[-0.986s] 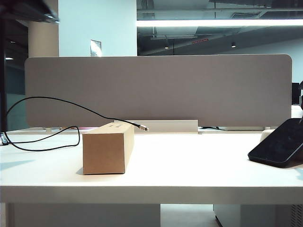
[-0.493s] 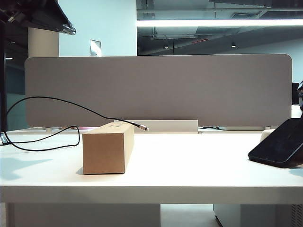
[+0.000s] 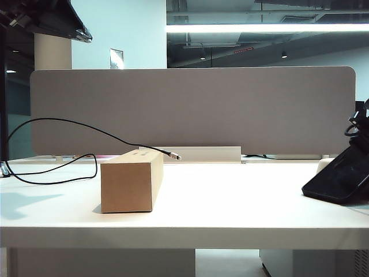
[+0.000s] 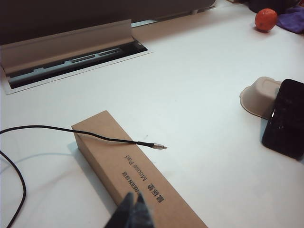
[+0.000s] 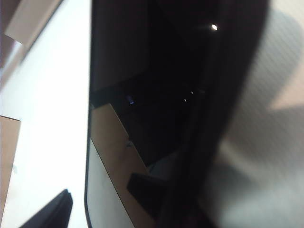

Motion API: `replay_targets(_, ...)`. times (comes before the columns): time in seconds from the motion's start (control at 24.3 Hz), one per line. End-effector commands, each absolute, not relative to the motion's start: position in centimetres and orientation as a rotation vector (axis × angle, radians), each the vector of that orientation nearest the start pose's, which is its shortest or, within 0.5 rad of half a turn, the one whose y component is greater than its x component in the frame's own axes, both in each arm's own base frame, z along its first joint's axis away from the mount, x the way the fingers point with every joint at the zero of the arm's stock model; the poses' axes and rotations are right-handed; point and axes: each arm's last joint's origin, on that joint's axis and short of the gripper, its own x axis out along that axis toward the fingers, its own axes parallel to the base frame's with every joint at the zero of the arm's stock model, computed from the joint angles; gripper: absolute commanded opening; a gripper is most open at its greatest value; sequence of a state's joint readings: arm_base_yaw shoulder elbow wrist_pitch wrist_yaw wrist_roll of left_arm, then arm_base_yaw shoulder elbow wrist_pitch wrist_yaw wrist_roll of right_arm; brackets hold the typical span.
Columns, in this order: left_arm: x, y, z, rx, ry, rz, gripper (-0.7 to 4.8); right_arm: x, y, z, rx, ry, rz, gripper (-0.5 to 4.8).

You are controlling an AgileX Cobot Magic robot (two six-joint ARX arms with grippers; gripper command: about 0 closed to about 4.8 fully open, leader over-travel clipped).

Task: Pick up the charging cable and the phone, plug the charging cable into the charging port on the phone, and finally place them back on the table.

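Plainly, the coming move turns on the phone (image 3: 340, 176), which leans tilted on a white tray (image 4: 260, 96) at the right end of the worktop (image 3: 230, 202). The right gripper (image 3: 358, 124) hangs just above its raised far end, jaws spread wide and holding nothing, so this arm is much the nearer; up close the glossy screen fills its wrist view. The left gripper (image 4: 133, 213), jaws together and empty, hovers over the cardboard box (image 3: 131, 180). The charging cable (image 3: 63, 138) lies draped across that box, its plug (image 4: 158, 146) jutting past the edge toward the phone. One phone, one cable, one box, one tray, one orange (image 4: 266, 19).
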State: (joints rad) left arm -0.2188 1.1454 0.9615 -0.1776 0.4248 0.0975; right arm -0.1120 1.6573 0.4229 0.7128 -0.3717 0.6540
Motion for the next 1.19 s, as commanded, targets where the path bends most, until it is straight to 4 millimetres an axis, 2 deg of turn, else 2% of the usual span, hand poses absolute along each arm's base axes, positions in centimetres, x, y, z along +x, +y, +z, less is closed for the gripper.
replay_targets(0.04, 24.2, -6.6, 32.7, 0.061, 0.320, -0.653, -0.03, 26.0, -1.8, 8.8, 0.802, 0.711, 0.056, 3.13)
replay_targets(0.29, 24.2, -6.6, 32.7, 0.060, 0.320, -0.652, -0.03, 26.6, -1.7, 8.3, 0.834, 0.741, 0.093, 1.98)
replay_targets(0.45, 24.2, -6.6, 32.7, 0.060, 0.320, -0.652, -0.03, 26.7, -1.7, 8.5, 0.841, 0.733, 0.126, 1.87)
replay_targets(0.49, 24.2, -6.6, 32.7, 0.060, 0.320, -0.652, -0.03, 26.7, -1.6, 8.6, 0.848, 0.730, 0.166, 0.96)
replay_targets(0.62, 24.2, -6.6, 32.7, 0.060, 0.321, -0.653, -0.03, 26.8, -1.3, 9.0, 0.864, 0.726, 0.271, 0.05)
replay_targets(0.86, 24.2, -6.7, 32.8, 0.061, 0.312, -0.659, -0.03, 26.9, -1.1, 9.4, 0.938, 0.737, 0.370, -0.05)
replay_targets(1.07, 24.3, -7.5, 33.2, 0.094, 0.249, -0.688, -0.03, 27.0, -0.7, 11.0, 0.953, 0.693, 0.490, -0.05)
replay_targets(1.19, 24.8, -8.7, 33.4, 0.155, 0.230, -0.725, -0.04, 26.9, -0.6, 12.6, 0.928, 0.638, 0.534, -0.05)
